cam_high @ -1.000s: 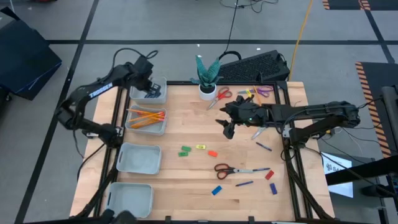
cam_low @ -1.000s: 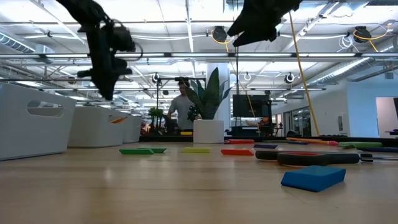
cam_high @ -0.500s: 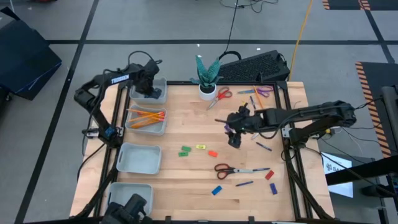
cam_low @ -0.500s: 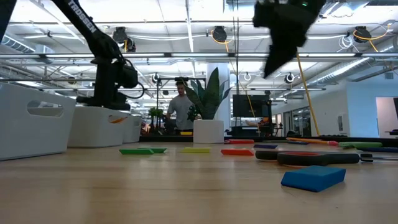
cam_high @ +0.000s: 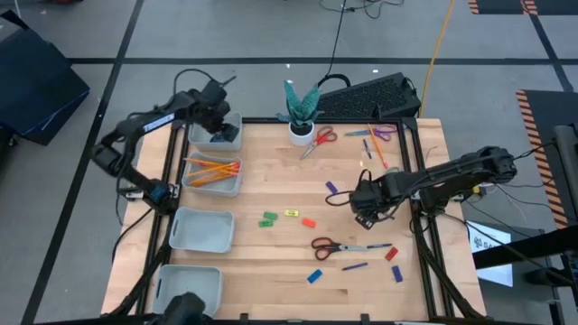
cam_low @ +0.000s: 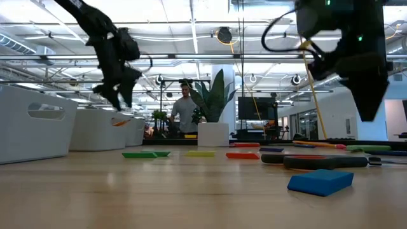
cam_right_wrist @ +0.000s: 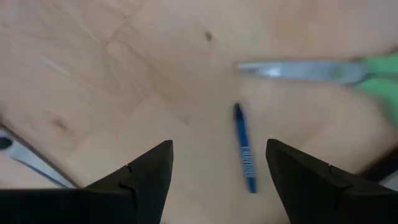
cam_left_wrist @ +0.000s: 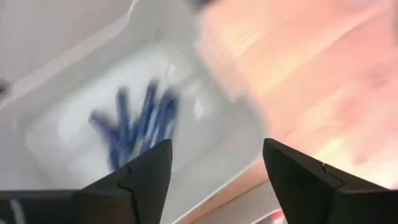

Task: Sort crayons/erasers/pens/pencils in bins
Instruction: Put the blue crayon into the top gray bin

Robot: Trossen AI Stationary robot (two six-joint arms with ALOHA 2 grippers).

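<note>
Hovering over the far-left pale grey-blue plastic bin [cam_high: 222, 134], my left gripper [cam_high: 217, 116] has its fingers [cam_left_wrist: 146, 180] spread with nothing between them; its wrist view shows several slim dark blue pens [cam_left_wrist: 138, 124] lying in the bottom of that bin. The next bin [cam_high: 213, 177] toward me holds a bundle of long orange pencils [cam_high: 214, 169], and the two nearer bins [cam_high: 201, 229] look bare from above. My right gripper [cam_high: 365, 204] is low over the right half of the light wooden table [cam_high: 271, 271], fingers [cam_right_wrist: 143, 180] spread and holding nothing, and through its wrist camera I see one blue pen [cam_right_wrist: 245, 148] lying flat on the wood just ahead, with the silver blade of green-handled scissors [cam_right_wrist: 311, 70] beyond it. Small flat erasers lie loose mid-table: two green ones [cam_high: 268, 218], a yellow one [cam_high: 292, 213] and an orange-red one [cam_high: 309, 222] close together, and a blue one [cam_high: 314, 276] nearer the front edge. Red-handled scissors [cam_high: 332, 245] rest between those groups. A white pot with a green plant [cam_high: 300, 116] stands at the table's far edge.
</note>
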